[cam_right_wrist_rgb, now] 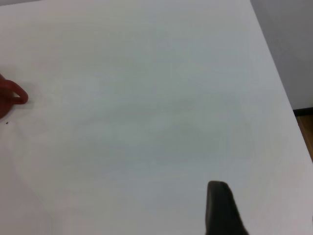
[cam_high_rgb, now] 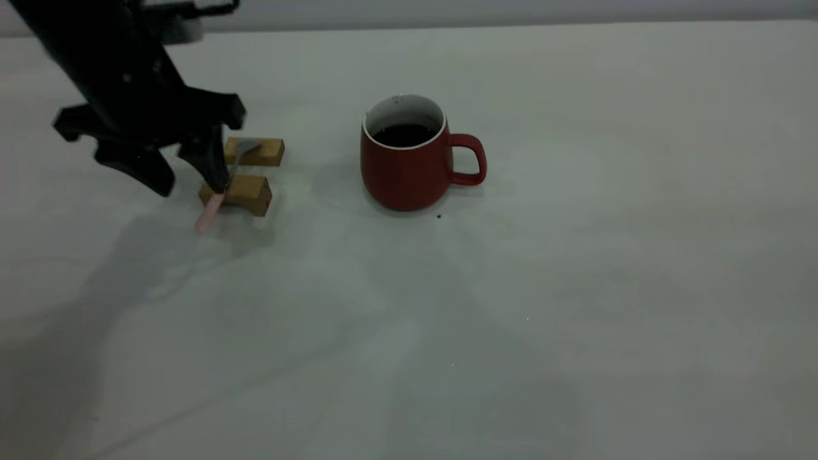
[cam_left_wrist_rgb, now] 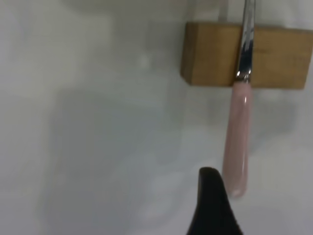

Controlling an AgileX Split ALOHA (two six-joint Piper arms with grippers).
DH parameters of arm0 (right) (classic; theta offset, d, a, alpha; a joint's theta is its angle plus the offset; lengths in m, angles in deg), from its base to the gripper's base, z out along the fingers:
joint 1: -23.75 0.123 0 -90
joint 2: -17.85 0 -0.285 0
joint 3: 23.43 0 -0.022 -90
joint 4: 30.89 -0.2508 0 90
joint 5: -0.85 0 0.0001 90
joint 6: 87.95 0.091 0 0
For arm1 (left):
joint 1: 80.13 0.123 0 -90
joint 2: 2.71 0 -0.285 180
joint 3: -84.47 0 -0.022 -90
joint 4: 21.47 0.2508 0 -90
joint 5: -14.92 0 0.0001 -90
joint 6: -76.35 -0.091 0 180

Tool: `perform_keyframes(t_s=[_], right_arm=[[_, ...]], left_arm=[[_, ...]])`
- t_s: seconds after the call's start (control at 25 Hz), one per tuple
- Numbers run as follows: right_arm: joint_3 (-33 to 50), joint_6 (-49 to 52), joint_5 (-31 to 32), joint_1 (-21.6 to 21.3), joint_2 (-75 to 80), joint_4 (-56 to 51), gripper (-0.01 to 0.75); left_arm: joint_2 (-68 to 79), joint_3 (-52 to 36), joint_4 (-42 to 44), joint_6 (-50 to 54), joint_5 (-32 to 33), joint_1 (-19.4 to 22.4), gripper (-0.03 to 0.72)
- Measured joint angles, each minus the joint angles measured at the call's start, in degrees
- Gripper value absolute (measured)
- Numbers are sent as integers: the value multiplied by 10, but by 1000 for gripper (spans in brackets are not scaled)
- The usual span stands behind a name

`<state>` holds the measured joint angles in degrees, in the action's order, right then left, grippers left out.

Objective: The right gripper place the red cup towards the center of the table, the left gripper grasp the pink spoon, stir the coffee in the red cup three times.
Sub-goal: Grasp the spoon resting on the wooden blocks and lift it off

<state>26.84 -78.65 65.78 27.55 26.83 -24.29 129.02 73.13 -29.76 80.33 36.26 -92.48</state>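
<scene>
Pink spoon (cam_high_rgb: 211,213): bridging two wooden blocks (cam_high_rgb: 246,191). Left hand (cam_high_rgb: 192,182): spread, straddling its handle; next, pinch. Red cup (cam_high_rgb: 406,166): central. Right hand: still, partly open.

I saw the table (cam_high_rgb: 575,287) as a plain off-white matte surface with a few tiny dark specks, one just in front of the red cup (cam_high_rgb: 409,172). The cup stood upright on it, handle pointing away from the two wooden blocks (cam_high_rgb: 246,172). Those blocks lay on the table to the cup's left in my exterior view, one behind the other. The pink spoon (cam_high_rgb: 214,204) was bridged across both blocks, its handle end sticking out past the nearer one.
</scene>
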Motion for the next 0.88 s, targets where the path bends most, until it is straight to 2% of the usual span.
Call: perform_keyframes(t_s=[0.64,0.8,0.88], right_arm=[[0,0,0,0,0,0,477],[0,0,0,0,0,-1,476],[0,0,0,0,0,-1,475]], left_arm=[[84,37,0,21,-10,-3,568],[95,43,0,24,-18,-3,488],[96,43,0,24,-22,-3,396]])
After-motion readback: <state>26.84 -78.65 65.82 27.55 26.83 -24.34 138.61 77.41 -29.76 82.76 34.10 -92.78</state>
